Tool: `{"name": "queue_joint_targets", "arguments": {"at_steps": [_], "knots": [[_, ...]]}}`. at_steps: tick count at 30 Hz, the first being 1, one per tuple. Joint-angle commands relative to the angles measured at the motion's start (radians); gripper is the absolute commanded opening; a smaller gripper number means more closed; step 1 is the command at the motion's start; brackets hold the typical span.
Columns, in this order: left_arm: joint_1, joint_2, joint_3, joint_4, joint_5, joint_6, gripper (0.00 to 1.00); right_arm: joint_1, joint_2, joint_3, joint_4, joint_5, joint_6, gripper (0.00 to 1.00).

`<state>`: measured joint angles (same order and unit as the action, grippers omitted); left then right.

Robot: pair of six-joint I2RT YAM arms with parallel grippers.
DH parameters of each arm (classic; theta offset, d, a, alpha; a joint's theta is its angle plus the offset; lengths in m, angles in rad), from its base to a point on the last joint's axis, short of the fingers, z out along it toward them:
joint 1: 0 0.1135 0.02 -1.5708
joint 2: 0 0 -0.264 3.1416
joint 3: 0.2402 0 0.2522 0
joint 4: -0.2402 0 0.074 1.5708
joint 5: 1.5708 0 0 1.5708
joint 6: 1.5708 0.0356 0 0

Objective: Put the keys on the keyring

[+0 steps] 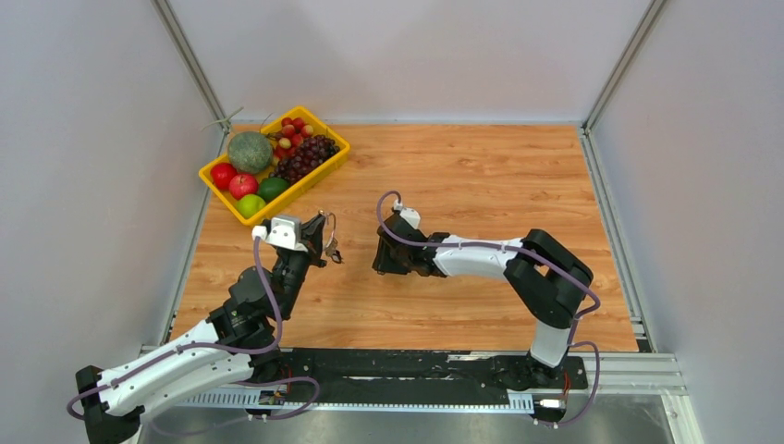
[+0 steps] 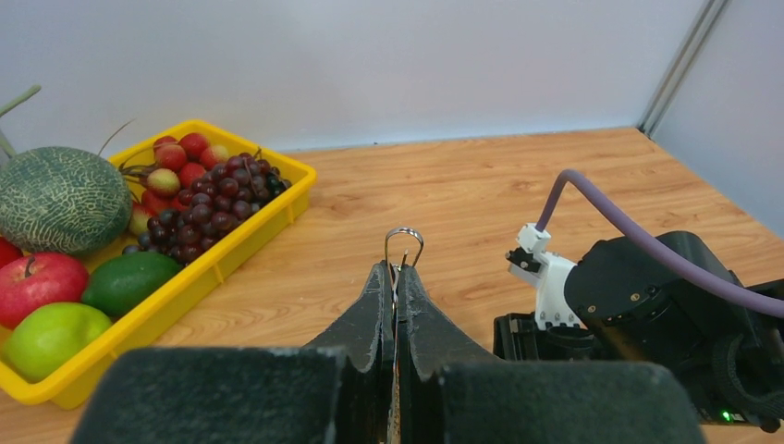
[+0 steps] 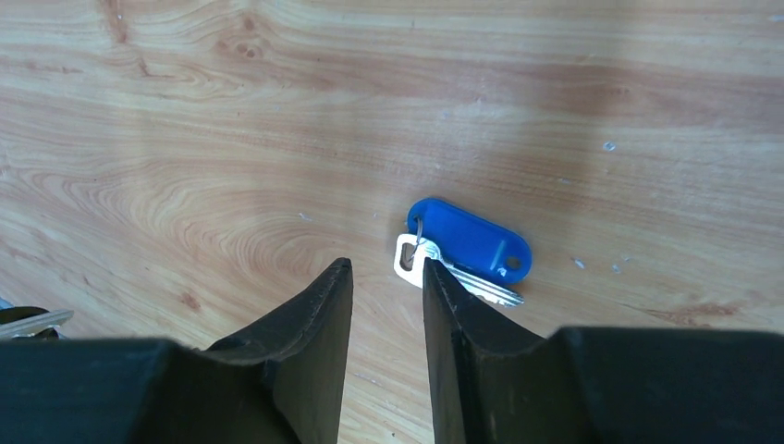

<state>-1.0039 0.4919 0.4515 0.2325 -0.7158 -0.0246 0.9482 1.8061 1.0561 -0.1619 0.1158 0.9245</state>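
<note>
Wood-grain table (image 3: pixel 277 111) stretches under our right gripper (image 3: pixel 386 268), whose jaws stand apart with nothing between them. The silver key (image 3: pixel 408 253) with its blue tag (image 3: pixel 471 239) lies flat beside one fingertip, outside the gap. Our left gripper (image 2: pixel 396 270) is pressed together on the keyring (image 2: pixel 404 242), loop poking upward. We should shift sideways to centre the key's head, then lower and close gently, since flat metal may skid.

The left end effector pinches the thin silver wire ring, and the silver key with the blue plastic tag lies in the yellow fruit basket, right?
No: the silver key with the blue plastic tag lies on the wooden table, per the right wrist view. The left end effector does pinch the thin silver wire ring.
</note>
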Motion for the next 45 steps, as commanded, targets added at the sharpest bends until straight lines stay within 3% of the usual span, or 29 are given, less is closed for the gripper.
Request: {"name": "queue_joint_targets", "arguments": {"at_steps": [1,18,24,29,37,45], "knots": [[0.001,-0.011,0.003,0.027,0.008,-0.015,0.00,-0.016,-0.006,0.029,0.035,0.035,0.025,0.36],[0.000,-0.022,-0.002,0.023,0.001,-0.012,0.00,-0.035,0.050,0.064,0.036,-0.015,0.018,0.28],[0.001,-0.026,-0.003,0.022,0.001,-0.012,0.00,-0.036,0.066,0.071,0.036,-0.028,0.016,0.17],[0.000,-0.025,-0.005,0.022,0.001,-0.012,0.00,-0.037,0.068,0.074,0.035,-0.034,0.009,0.00],[0.000,-0.031,-0.006,0.021,-0.002,-0.011,0.00,-0.038,0.044,0.054,0.056,-0.042,-0.009,0.00],[0.000,-0.037,-0.007,0.015,0.008,-0.017,0.00,-0.038,-0.136,-0.042,0.107,-0.013,-0.108,0.00]]}}
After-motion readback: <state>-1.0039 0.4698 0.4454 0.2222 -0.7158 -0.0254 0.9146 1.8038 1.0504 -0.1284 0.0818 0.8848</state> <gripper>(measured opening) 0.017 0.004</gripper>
